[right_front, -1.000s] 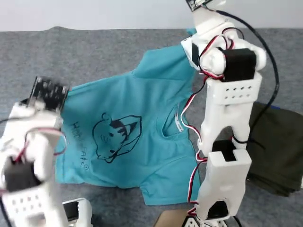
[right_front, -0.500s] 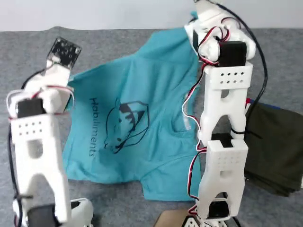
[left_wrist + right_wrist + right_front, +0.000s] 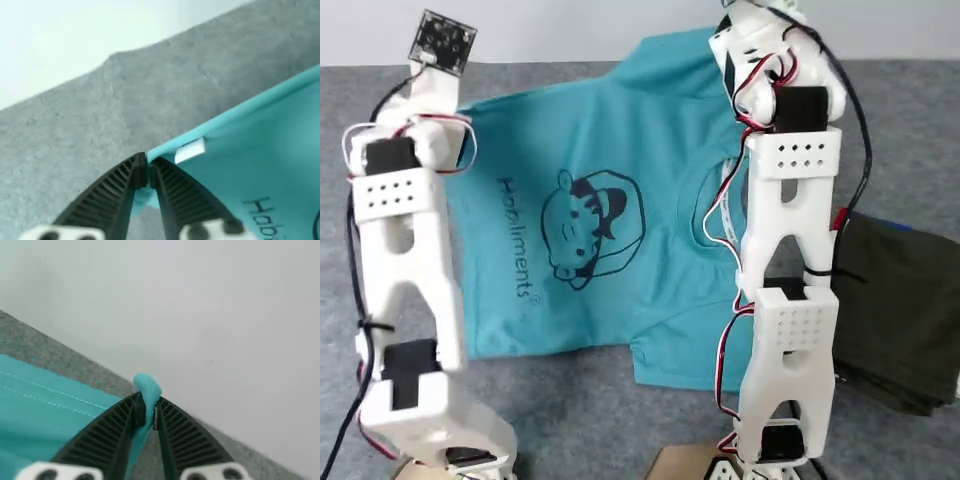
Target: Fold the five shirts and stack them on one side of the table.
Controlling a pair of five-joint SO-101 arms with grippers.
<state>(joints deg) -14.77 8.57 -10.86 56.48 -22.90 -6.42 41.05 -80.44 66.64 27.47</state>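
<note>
1. The teal shirt [image 3: 590, 230] lies spread print-up across the middle of the grey table [image 3: 570, 420], with its hem toward 9 o'clock and its collar toward 3 o'clock.
2. The left gripper [image 3: 146, 167], at 11 o'clock in the high view, has its jaws pressed together on the shirt's hem corner, just beside a white tag [image 3: 190, 150].
3. The right gripper [image 3: 147, 410], at 12 to 1 o'clock by the table's far edge, pinches a bunched bit of the shirt's edge. A teal nub pokes past the jaws.
4. One sleeve [image 3: 680, 355] lies flat at 6 o'clock.
5. A dark folded shirt [image 3: 900, 320] sits at 3 to 4 o'clock, partly behind the right arm [image 3: 790, 280]. Whether it touches the teal shirt cannot be told.
</note>
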